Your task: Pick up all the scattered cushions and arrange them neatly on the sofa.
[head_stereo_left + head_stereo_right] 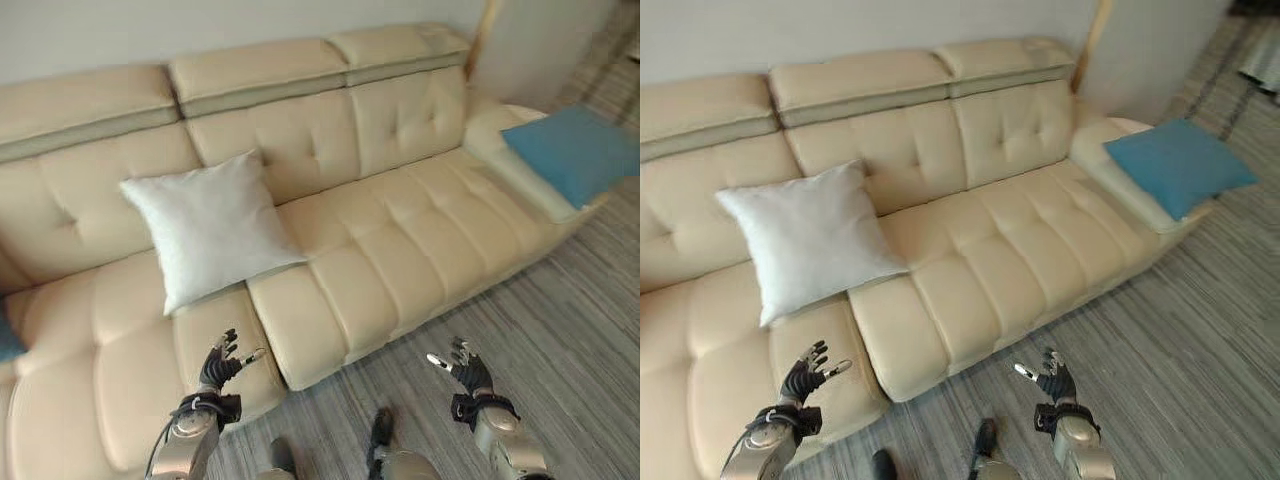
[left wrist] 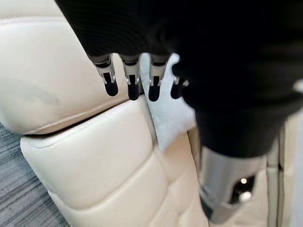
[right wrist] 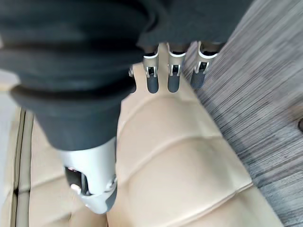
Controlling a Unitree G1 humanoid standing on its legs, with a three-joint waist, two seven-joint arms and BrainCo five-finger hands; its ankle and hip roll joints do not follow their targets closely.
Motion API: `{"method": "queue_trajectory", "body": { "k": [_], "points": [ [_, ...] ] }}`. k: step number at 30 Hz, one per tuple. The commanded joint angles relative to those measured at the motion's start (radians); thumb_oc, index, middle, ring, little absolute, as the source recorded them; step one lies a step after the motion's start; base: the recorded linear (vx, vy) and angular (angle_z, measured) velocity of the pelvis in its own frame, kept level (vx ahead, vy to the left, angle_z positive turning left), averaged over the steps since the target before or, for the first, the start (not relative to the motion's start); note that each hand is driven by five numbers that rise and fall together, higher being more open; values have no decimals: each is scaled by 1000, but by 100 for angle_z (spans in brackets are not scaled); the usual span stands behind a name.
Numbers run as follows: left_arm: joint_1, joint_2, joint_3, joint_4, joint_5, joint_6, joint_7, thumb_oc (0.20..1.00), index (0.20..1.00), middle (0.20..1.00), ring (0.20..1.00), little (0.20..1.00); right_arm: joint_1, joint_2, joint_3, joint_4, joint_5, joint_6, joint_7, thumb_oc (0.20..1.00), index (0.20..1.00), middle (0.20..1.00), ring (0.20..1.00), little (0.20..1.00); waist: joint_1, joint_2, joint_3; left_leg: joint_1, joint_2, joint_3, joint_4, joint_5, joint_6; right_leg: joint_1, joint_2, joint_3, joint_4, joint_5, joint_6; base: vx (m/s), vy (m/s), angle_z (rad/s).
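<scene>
A white cushion (image 1: 210,225) leans upright against the backrest of the cream sofa (image 1: 400,250), left of its middle; its corner shows in the left wrist view as the white cushion (image 2: 173,118). A blue cushion (image 1: 580,150) lies flat on the sofa's right armrest. At the far left edge a sliver of another blue cushion (image 1: 8,340) peeks in. My left hand (image 1: 220,368) hovers open over the front of the left seat, below the white cushion and apart from it. My right hand (image 1: 465,372) hangs open above the floor in front of the sofa, holding nothing.
Grey striped floor (image 1: 560,330) runs along the sofa's front and to the right. A pale wooden post (image 1: 482,35) stands behind the sofa's right end. The middle and right seats are bare cream leather.
</scene>
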Motion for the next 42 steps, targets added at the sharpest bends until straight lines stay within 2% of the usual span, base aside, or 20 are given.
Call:
{"method": "queue_trajectory", "body": {
  "k": [1, 2, 5, 11, 12, 14, 15, 16, 17, 18, 21, 23, 24, 25, 29, 33, 35, 36, 37, 42],
  "points": [
    [-15, 19, 23, -32, 46, -27, -15, 1000, 1000, 1000, 1000, 1000, -15, -34, -22, -62, -16, -23, -10, 1000, 1000, 1000, 1000, 1000, 8, -1, -5, -7, -54, -47, 59, -135, -1, 38, -47, -53, 64, -57, 65, 10, -41, -126],
    [-15, 15, 23, -37, 45, -25, -21, 1000, 1000, 1000, 1000, 1000, -13, -39, -19, -70, -26, -23, -12, 1000, 1000, 1000, 1000, 1000, 8, -1, -8, 6, -51, 3, 77, -149, 2, 40, -68, -115, 87, -52, 65, 18, -22, -136],
    [-26, 6, 12, -34, 39, -22, -28, 1000, 1000, 1000, 1000, 1000, -2, -43, -21, -83, -28, -20, -11, 1000, 1000, 1000, 1000, 1000, -2, -3, -12, 16, -47, 32, 92, -164, -1, 43, -69, -116, 62, -54, 69, 65, -117, -102],
    [-62, -26, -13, -11, -16, -26, -31, 1000, 1000, 1000, 1000, 1000, 23, -60, -16, -93, -11, -19, -1, 1000, 1000, 1000, 1000, 1000, -60, -1, -10, 15, 41, 74, 250, -193, -50, 66, 12, -12, -14, -102, 24, 140, -245, -43],
    [-60, -29, -21, -19, -23, -25, -32, 1000, 1000, 1000, 1000, 1000, 19, -73, -6, -93, -9, -18, 0, 1000, 1000, 1000, 1000, 1000, -69, -6, -6, -1, 85, 59, 381, -189, -58, 89, 40, 24, -32, -126, 0, 252, -333, -55],
    [-55, -32, -22, -30, -33, -28, -28, 1000, 1000, 1000, 1000, 1000, 11, -84, 0, -97, -6, -20, 2, 1000, 1000, 1000, 1000, 1000, -61, -3, 5, -27, 109, 14, 467, -170, -70, 102, 67, 50, -39, -140, -20, 164, -209, -68],
    [-47, -38, -20, -37, -52, -30, -25, 1000, 1000, 1000, 1000, 1000, 2, -94, 4, -105, -4, -20, 4, 1000, 1000, 1000, 1000, 1000, -52, -3, 12, -55, 109, -52, 531, -149, -72, 109, 87, 79, -48, -148, -32, 135, -108, -97],
    [-38, -46, -18, -37, -73, -33, -21, 1000, 1000, 1000, 1000, 1000, -4, -98, 13, -111, -4, -20, 9, 1000, 1000, 1000, 1000, 1000, -40, -1, 15, -78, 72, -129, 550, -145, -66, 112, 101, 110, -51, -154, -38, 224, -89, -127],
    [-25, -59, -18, -38, -94, -37, -16, 1000, 1000, 1000, 1000, 1000, -9, -102, 21, -119, -4, -18, 15, 1000, 1000, 1000, 1000, 1000, -18, 1, 17, -119, 2, -235, 556, -177, -45, 112, 112, 154, -52, -159, -41, 138, -9, -111],
    [-18, -73, -18, -39, -111, -37, -17, 1000, 1000, 1000, 1000, 1000, -12, -104, 24, -121, -7, -16, 24, 1000, 1000, 1000, 1000, 1000, -3, -6, 21, -159, -52, -300, 539, -169, -23, 106, 107, 182, -58, -142, -42, 139, 14, -100],
    [-1, -89, -20, -35, -122, -28, -25, 1000, 1000, 1000, 1000, 1000, -20, -114, 28, -127, -8, -19, 31, 1000, 1000, 1000, 1000, 1000, 35, -6, 31, -237, -113, -441, 451, -199, -18, 118, 120, 263, -79, -149, -23, 219, 16, -117],
    [1, -84, -25, -23, -122, -26, -24, 1000, 1000, 1000, 1000, 1000, -45, -123, 44, -125, -5, -27, 24, 1000, 1000, 1000, 1000, 1000, 70, 25, 46, -305, -169, -570, 244, -51, -43, 131, 175, 322, -98, -154, -25, 246, 61, -67],
    [0, -84, -25, -22, -122, -26, -24, 1000, 1000, 1000, 1000, 1000, -45, -123, 44, -125, -5, -27, 24, 1000, 1000, 1000, 1000, 1000, 71, 24, 47, -300, -169, -569, 236, -48, -44, 132, 174, 323, -97, -156, -25, 160, 40, -77],
    [-10, -77, -32, -20, -116, -28, -21, 1000, 1000, 1000, 1000, 1000, -62, -127, 53, -126, 0, -30, 16, 1000, 1000, 1000, 1000, 1000, 91, 35, 69, -355, -186, -604, 151, 5, -54, 147, 204, 357, -102, -167, -33, 107, 11, -77],
    [9, -62, -21, -7, -100, -29, -36, 1000, 1000, 1000, 1000, 1000, -49, -125, 50, -153, 6, -24, 33, 1000, 1000, 1000, 1000, 1000, 100, 44, 63, -335, -179, -595, 126, 27, -42, 190, 219, 418, -115, -198, -25, 248, 147, -96],
    [28, -38, -19, 7, -82, -13, -55, 1000, 1000, 1000, 1000, 1000, -32, -102, 35, -154, -21, -15, 55, 1000, 1000, 1000, 1000, 1000, 93, 27, 31, -284, -187, -549, 146, -9, 11, 152, 161, 443, 61, -225, 22, 352, 255, -92],
    [24, -15, -17, 4, -67, -10, -61, 1000, 1000, 1000, 1000, 1000, -38, -93, 44, -149, -38, -8, 67, 1000, 1000, 1000, 1000, 1000, 88, 23, 43, -244, -173, -514, 134, -29, 31, 75, 139, 425, 215, -199, 56, 178, 144, -62],
    [24, -15, -17, 4, -67, -10, -61, 1000, 1000, 1000, 1000, 1000, -38, -93, 44, -150, -38, -8, 67, 1000, 1000, 1000, 1000, 1000, 89, 22, 43, -245, -173, -512, 134, -29, 31, 72, 138, 427, 220, -201, 56, 176, 126, -34],
    [20, -3, -21, 8, -55, -6, -69, 1000, 1000, 1000, 1000, 1000, -29, -81, 48, -146, -45, -8, 74, 1000, 1000, 1000, 1000, 1000, 81, 19, 48, -206, -164, -485, 122, -47, 41, 11, 113, 391, 324, -150, 75, 124, 81, -29],
    [5, 6, -36, -9, -45, -8, -75, 1000, 1000, 1000, 1000, 1000, -30, -71, 36, -131, -38, -13, 76, 1000, 1000, 1000, 1000, 1000, 64, 18, 62, -147, -159, -451, 111, -92, 49, -53, 85, 306, 261, -120, 55, 190, 66, -44]
  ]
}}
